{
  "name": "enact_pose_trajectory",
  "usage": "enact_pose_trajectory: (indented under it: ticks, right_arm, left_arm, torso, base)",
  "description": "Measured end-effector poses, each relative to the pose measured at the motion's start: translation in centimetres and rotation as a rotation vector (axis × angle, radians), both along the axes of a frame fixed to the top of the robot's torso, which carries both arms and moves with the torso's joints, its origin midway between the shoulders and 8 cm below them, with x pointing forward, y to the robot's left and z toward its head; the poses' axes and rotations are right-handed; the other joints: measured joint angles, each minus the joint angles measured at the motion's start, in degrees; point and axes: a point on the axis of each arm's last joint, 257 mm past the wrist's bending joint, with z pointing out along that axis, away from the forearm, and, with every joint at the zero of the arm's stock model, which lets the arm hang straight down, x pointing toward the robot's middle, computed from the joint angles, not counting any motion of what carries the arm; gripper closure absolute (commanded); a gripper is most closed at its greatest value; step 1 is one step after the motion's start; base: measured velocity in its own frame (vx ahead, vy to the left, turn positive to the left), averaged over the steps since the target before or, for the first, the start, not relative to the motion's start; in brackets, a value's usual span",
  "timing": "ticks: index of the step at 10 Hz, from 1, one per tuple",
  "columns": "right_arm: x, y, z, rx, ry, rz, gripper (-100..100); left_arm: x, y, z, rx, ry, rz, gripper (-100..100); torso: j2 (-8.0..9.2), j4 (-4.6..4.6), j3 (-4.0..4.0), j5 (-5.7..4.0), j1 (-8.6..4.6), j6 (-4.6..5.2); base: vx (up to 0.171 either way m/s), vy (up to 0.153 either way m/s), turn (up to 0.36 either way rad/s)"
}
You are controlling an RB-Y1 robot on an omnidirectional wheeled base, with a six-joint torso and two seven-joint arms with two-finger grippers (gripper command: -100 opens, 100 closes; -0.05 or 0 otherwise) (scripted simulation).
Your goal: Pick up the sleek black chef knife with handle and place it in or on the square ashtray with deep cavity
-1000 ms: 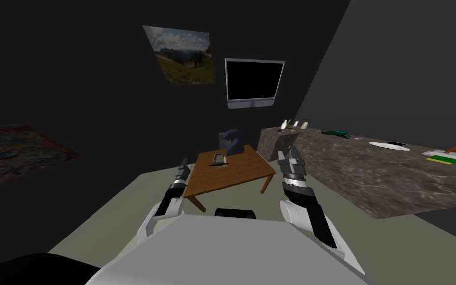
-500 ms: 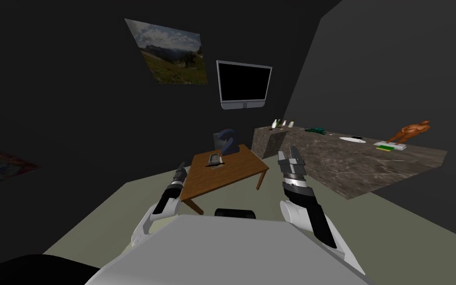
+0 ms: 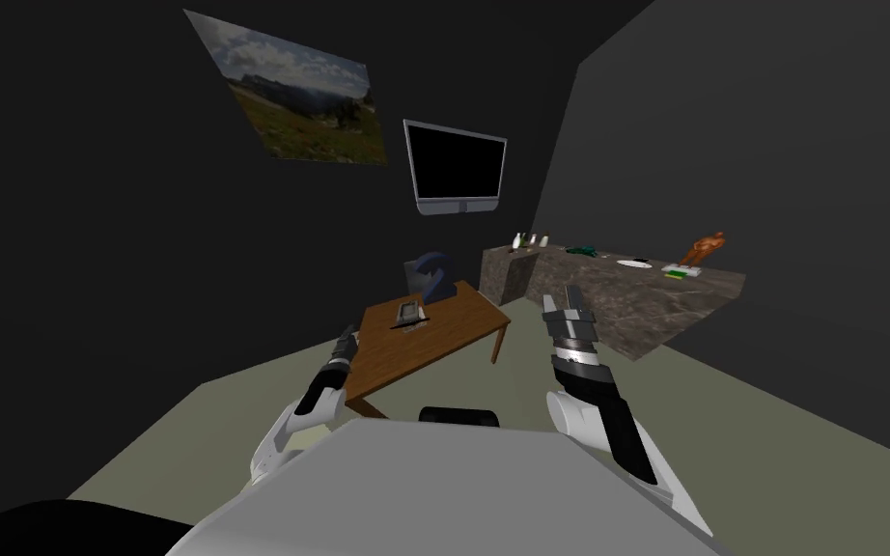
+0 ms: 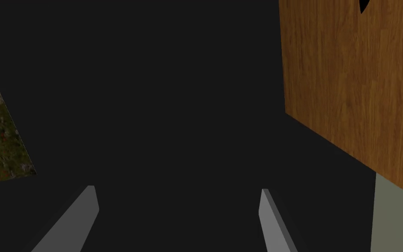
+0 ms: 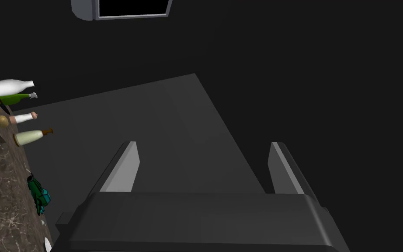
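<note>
The left gripper (image 4: 176, 189) and right gripper (image 5: 205, 143) are held wide open, empty; the knife (image 3: 403, 326) is seen beside the ashtray (image 3: 407, 310).

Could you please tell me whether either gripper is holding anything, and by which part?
Nothing is held: the left gripper and the right gripper both stand open and empty.

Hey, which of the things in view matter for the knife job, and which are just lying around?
For the job: dark knife, grey square ashtray, both on the wooden table.
Lying about: bottles, green object, plate, orange figure on the marble counter; wall screen; picture.
</note>
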Motion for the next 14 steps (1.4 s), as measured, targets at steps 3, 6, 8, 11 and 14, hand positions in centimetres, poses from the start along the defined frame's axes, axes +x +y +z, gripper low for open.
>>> enact_pose_trajectory:
  ticks: [3, 6, 8, 11, 14]
  right_arm:
    - [0.0, 0.0, 0.0, 0.000, 0.000, 0.000, 0]
    - [0.0, 0.0, 0.0, 0.000, 0.000, 0.000, 0]
    - [0.0, 0.0, 0.0, 0.000, 0.000, 0.000, 0]
    - [0.0, 0.0, 0.0, 0.000, 0.000, 0.000, 0]
    - [0.0, 0.0, 0.0, 0.000, 0.000, 0.000, 0]
  left_arm:
    - [-0.6, 2.6, -2.7, -0.030, 0.072, 0.055, -100]
    - [-1.5, 5.8, -4.8, -0.065, 0.139, 0.117, -100]
    - [-2.1, 7.4, -6.4, -0.092, 0.174, 0.155, -100]
    - [-2.6, 9.2, -8.5, -0.125, 0.222, 0.198, -100]
    - [-4.0, 10.7, -10.7, -0.170, 0.272, 0.249, -100]
  torso:
    - [-0.03, -0.01, -0.02, 0.00, 0.02, -0.05]
    - [-0.06, -0.01, -0.03, -0.01, -0.02, -0.01]
    - [-0.09, -0.01, -0.05, -0.01, -0.02, 0.00]
    - [-0.12, -0.02, -0.06, -0.01, -0.02, -0.02]
    - [-0.12, -0.03, -0.07, -0.01, -0.02, -0.08]
  base:
    - [-0.021, -0.010, -0.197]
    - [-0.011, -0.014, -0.180]
    - [-0.006, -0.016, -0.191]
    - [0.000, -0.014, -0.107]
    - [0.007, -0.023, -0.199]
